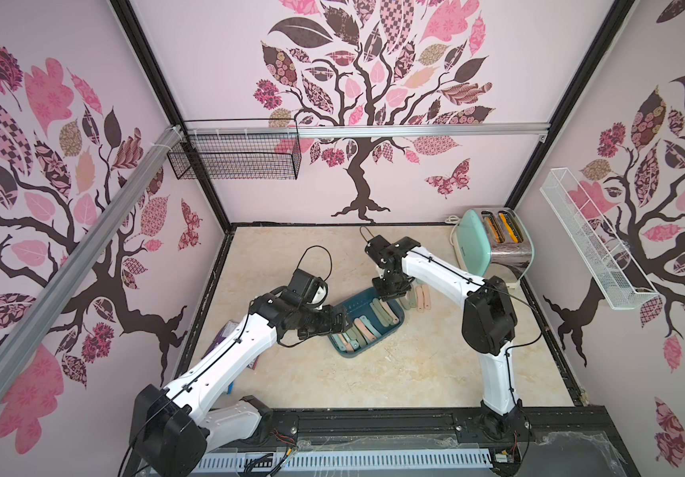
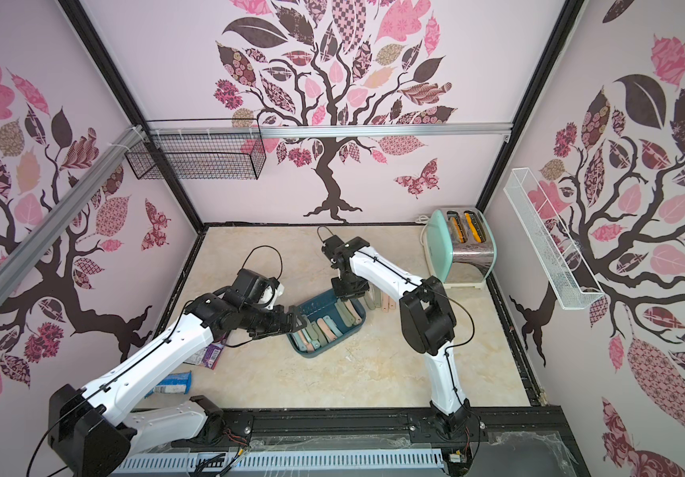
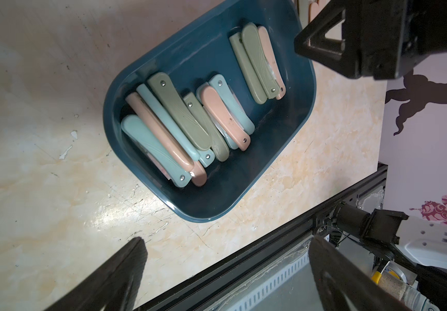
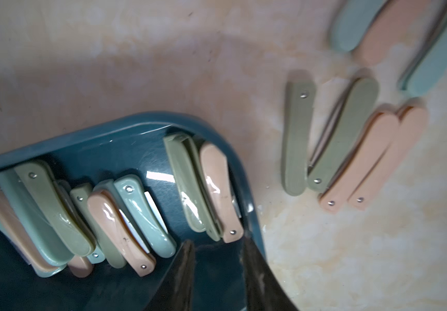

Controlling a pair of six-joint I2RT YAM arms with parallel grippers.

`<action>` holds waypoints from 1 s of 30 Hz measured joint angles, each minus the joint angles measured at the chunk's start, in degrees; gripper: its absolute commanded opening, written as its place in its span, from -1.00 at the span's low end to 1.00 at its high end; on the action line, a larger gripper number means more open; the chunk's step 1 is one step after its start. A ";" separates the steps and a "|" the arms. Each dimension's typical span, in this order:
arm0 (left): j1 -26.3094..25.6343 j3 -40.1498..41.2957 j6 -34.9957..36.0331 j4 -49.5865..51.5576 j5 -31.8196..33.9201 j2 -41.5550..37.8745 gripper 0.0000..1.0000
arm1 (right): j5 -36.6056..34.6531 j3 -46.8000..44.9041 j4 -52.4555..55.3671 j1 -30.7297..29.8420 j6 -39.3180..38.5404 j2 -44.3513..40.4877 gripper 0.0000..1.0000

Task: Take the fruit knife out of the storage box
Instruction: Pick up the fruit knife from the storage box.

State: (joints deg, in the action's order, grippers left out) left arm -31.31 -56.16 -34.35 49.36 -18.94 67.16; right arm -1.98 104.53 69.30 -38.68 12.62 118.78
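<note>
Right pincer (image 4: pixel 218 242), narrowly open and empty, hangs over the end of the storage box (image 4: pixel 87 134) where 3 fruit knives (image 4: pixel 215 183) lean together, probably to pinch 1, while left pincer (image 3: pixel 226 241) hovers wide open beside.

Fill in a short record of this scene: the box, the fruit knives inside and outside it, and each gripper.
storage box: dark teal tub, uncovered, on the table
knives inside: folded, green, pink and pale blue, piled
knives outside: several lying on the table beside the box
left gripper: open, empty, by the box
right gripper: jaws apart, empty, over the box's end near a pink knife
</note>
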 measured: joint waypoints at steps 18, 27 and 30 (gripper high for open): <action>1.46 4.11 -1.44 1.42 0.63 -4.31 0.97 | -11.50 0.52 0.92 -5.46 -1.73 6.82 -0.34; 1.70 4.11 -1.05 1.62 0.42 -3.17 0.97 | -11.54 2.12 1.22 -5.27 -2.82 9.86 -0.44; 1.70 4.11 -0.90 1.70 0.22 -3.04 0.97 | -11.19 2.69 1.16 -5.27 -2.84 10.10 -0.44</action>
State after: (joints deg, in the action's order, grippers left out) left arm -29.61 -52.05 -35.24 51.07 -18.72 64.12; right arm -13.17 107.22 70.46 -43.94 9.78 128.88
